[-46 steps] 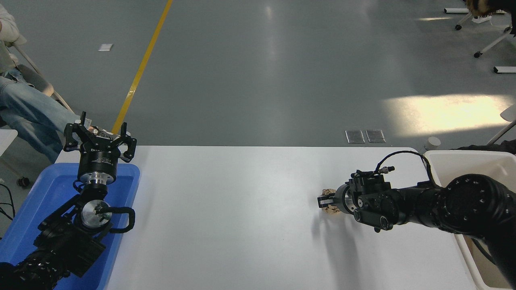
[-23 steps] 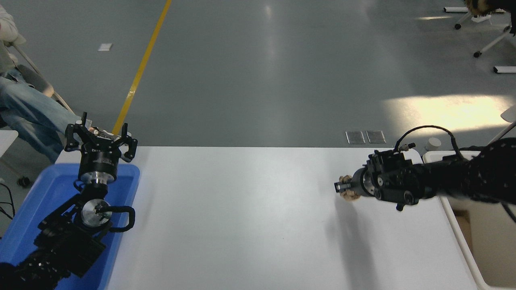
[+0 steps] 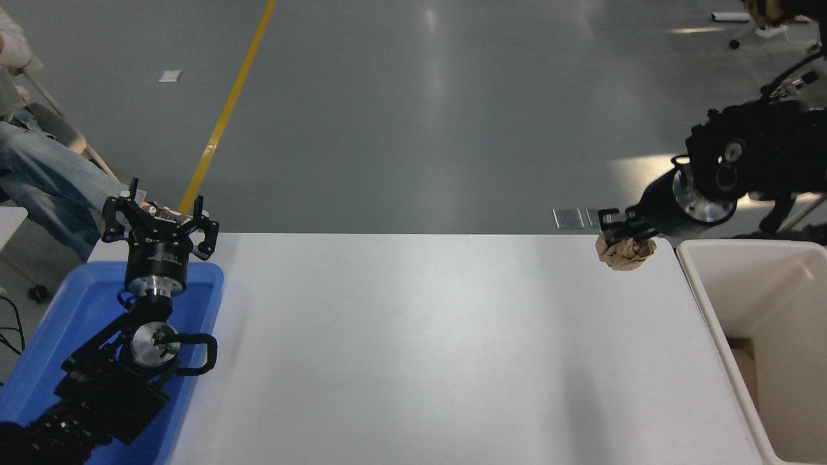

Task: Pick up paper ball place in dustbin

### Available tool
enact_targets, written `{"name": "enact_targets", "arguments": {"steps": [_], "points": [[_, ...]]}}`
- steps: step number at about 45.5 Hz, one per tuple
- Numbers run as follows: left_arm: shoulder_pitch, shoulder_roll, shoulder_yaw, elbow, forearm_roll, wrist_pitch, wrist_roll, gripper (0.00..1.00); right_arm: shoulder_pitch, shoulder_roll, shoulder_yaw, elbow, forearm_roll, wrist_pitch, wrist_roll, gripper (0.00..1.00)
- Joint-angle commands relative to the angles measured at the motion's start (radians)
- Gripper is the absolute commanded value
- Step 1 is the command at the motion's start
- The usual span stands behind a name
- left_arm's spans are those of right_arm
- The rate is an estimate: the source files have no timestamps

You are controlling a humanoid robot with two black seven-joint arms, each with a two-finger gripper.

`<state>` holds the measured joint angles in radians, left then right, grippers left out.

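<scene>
My right gripper (image 3: 621,236) comes in from the right edge, raised high above the table's far right part. It is shut on the paper ball (image 3: 624,253), a tan-brown wrinkly wad that hangs below its fingers, just left of the dustbin. The dustbin (image 3: 709,301) is a cream-white rectangular bin at the right edge of the table, with a brownish bottom showing inside. My left arm is parked at the lower left over the blue tray, its gripper (image 3: 159,223) open and empty.
A shallow bright blue tray (image 3: 200,303) lies at the table's left edge under the left arm. A person in jeans (image 3: 45,181) sits at the far left. Chair legs stand on the floor at the top right.
My right arm has lifted the paper ball off the table and carried it up and to the right, toward the dustbin. The left arm has not moved.
</scene>
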<state>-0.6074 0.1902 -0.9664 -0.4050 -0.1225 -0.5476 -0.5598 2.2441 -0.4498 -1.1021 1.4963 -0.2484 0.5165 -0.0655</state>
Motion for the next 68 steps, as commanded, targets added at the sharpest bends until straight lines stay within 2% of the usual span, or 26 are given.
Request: {"name": "enact_targets", "arguments": {"steps": [1,9,21,26,34,40,47,51,56,64,68], "points": [[0.000,0.000,0.000,0.002,0.000,0.000,0.000,0.99,0.189,-0.017,-0.022,0.076,0.074,0.161,0.000,0.00],[0.000,0.002,0.000,0.000,0.001,0.000,0.000,0.99,0.252,-0.013,-0.096,0.091,0.139,0.189,0.001,0.00],[0.000,0.002,0.000,0.000,0.000,0.000,0.000,0.99,0.284,-0.009,-0.114,0.107,0.140,0.198,0.000,0.00],[0.000,0.000,0.000,0.000,0.000,0.000,0.000,0.99,0.284,-0.009,-0.153,0.099,0.117,0.194,0.000,0.00],[0.000,0.000,0.000,0.000,0.000,0.000,0.000,0.99,0.265,-0.026,-0.274,0.062,-0.031,0.122,0.001,0.00],[0.000,0.000,0.000,0.000,0.000,0.000,0.000,0.99,0.210,-0.141,-0.360,0.003,-0.118,0.059,0.012,0.00],[0.000,0.000,0.000,0.000,0.000,0.000,0.000,0.99,0.108,-0.315,-0.355,-0.137,-0.319,0.048,0.012,0.00],[0.000,0.000,0.000,0.000,0.000,0.000,0.000,0.99,0.013,-0.398,-0.338,-0.260,-0.394,0.022,0.013,0.00],[0.000,0.000,0.000,0.000,0.000,0.000,0.000,0.99,-0.153,-0.460,-0.291,-0.413,-0.419,-0.045,0.029,0.00],[0.000,0.000,-0.002,0.000,0.000,0.000,0.000,0.99,-0.466,-0.489,-0.194,-0.612,-0.402,-0.220,0.084,0.00],[0.000,0.000,-0.002,0.000,0.000,0.000,0.000,0.99,-0.627,-0.492,-0.089,-0.677,-0.379,-0.268,0.087,0.00]]}}
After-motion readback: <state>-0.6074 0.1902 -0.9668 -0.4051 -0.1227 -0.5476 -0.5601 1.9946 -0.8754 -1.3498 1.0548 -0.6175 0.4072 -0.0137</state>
